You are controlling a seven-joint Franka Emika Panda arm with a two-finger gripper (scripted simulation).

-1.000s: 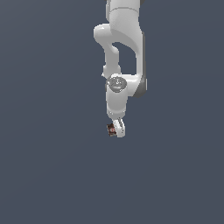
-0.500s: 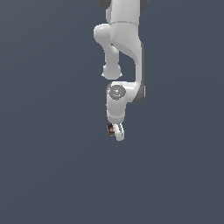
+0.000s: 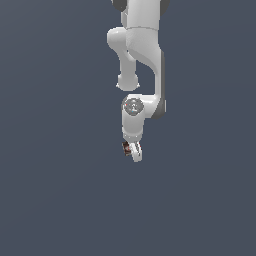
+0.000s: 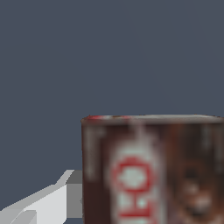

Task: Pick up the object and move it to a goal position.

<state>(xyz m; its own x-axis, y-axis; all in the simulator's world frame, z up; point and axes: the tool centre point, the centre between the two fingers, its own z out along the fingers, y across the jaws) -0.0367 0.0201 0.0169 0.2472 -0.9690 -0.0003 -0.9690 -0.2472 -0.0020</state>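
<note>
The white Panda arm hangs down the middle of the exterior view. My gripper point(image 3: 132, 151) is at its lower end, shut on the object point(image 3: 126, 147), a small dark brown box with red on it, held at the exterior view's left side of the fingers. In the wrist view the object point(image 4: 153, 170) fills the near part, dark brown with a red and white label, blurred. One white finger point(image 4: 43, 203) shows beside it. The box rests on the plain grey floor.
Only plain dark grey-blue background surrounds the arm in both views. No other objects, edges or goal marker show.
The arm's upper links have shifted and the wrist has moved slightly down, with the object still held in the gripper.
</note>
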